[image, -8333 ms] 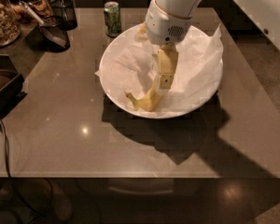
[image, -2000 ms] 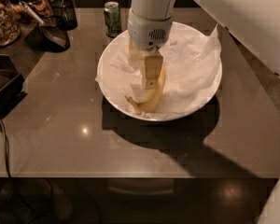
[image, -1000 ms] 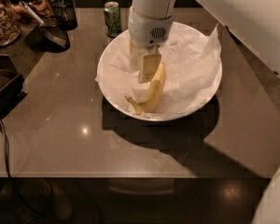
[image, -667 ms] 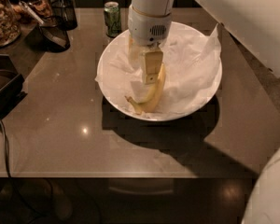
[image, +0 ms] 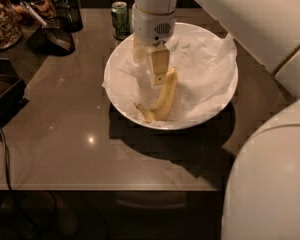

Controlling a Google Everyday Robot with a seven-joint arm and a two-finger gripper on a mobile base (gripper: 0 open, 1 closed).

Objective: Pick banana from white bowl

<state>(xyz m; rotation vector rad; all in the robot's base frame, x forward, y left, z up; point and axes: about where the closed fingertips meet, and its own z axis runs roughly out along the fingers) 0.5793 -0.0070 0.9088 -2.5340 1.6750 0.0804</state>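
Note:
The banana (image: 163,97) lies in the white bowl (image: 121,103) on crumpled white paper, near the front left of the bowl. Its stem points to the front left and its far end is tilted up. My gripper (image: 151,71) hangs straight down from the white wrist into the bowl. It sits right at the banana's raised far end, touching or almost touching it. The gripper hides part of the paper behind it.
A green can (image: 120,19) stands just behind the bowl at the left. Dark containers (image: 57,31) and a jar of nuts (image: 1,19) stand at the back left. A black tray (image: 5,95) sits at the left edge. My white arm (image: 270,174) fills the right side.
The gripper and banana stay almost where they were. My arm's white body has come further into view at the lower right.

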